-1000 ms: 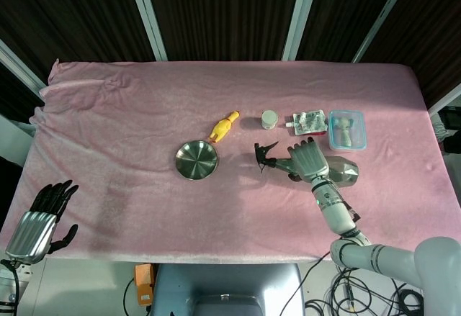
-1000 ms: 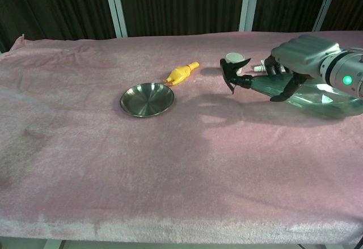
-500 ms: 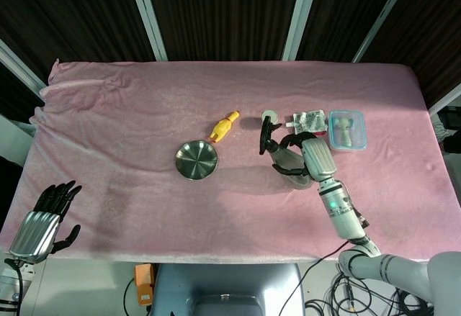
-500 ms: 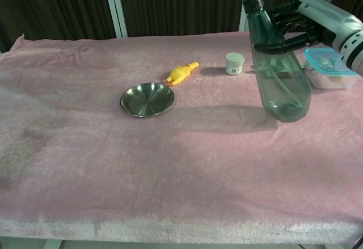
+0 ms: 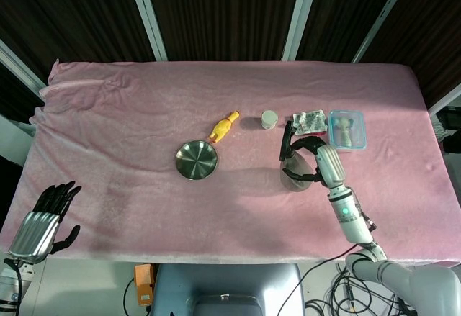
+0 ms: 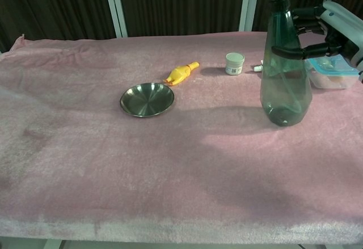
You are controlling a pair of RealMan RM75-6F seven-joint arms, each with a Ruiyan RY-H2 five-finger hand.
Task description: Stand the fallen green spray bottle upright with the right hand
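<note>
One translucent green plastic spray bottle (image 6: pixel 285 84) stands upright on the pink cloth-covered table (image 6: pixel 170 164), the silver right hand (image 6: pixel 332 28) grasping its upper body with dark fingers (image 6: pixel 289 49) wrapped around it. The left hand (image 5: pixel 45 220) hangs off the table's near-left corner, fingers apart, holding nothing. Nearby: one round steel dish (image 6: pixel 147 99), one yellow rubber chicken toy (image 6: pixel 181 73), one small white jar (image 6: pixel 233 63).

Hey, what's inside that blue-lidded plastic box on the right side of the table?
The plastic box holds something pale, with an orange tint in the chest view; its lid blurs what it is. There the right robot hand and spray bottle cover parts of its far side and left edge.
</note>
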